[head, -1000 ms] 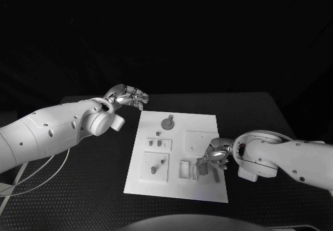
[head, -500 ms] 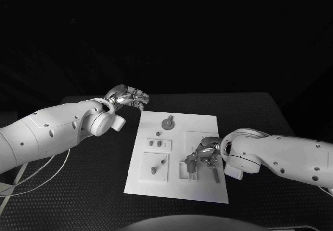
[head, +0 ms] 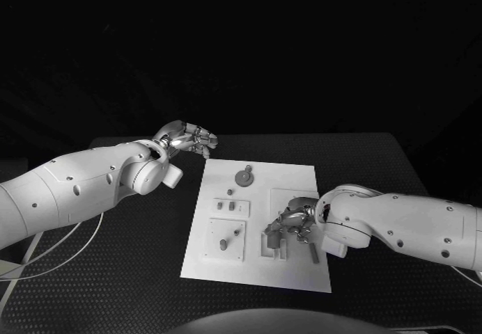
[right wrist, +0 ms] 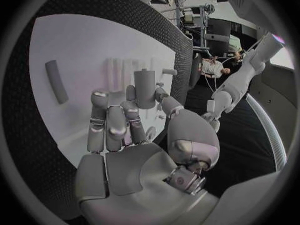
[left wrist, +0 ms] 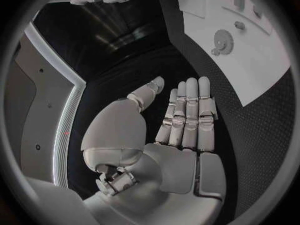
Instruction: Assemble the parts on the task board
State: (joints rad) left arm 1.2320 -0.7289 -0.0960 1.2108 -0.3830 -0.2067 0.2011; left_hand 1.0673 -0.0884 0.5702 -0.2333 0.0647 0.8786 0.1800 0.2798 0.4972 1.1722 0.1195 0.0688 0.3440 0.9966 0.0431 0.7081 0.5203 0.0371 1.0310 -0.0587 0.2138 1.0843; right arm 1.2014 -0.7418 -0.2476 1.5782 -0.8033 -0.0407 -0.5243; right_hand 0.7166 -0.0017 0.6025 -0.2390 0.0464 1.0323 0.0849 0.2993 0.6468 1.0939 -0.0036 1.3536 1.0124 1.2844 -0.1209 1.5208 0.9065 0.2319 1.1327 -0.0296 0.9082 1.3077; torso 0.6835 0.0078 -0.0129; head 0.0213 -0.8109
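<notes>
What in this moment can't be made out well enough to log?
- Head view: the right hand covers the slots on the task board under it; contact with the board cannot be told.
- Right wrist view: a grey cylindrical part stands upright at the fingers; whether it is gripped or seated is unclear.
- Head view: the gear and small pegs are too small to judge seating.
- The left hand holds nothing.

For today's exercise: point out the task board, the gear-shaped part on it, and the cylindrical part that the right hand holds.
task board [head: 293, 175], head view, on a bare patch near its far right corner.
gear-shaped part [head: 242, 181], head view, on the disc's middle.
cylindrical part [right wrist: 144, 87], right wrist view, on its side wall above the fingers.
</notes>
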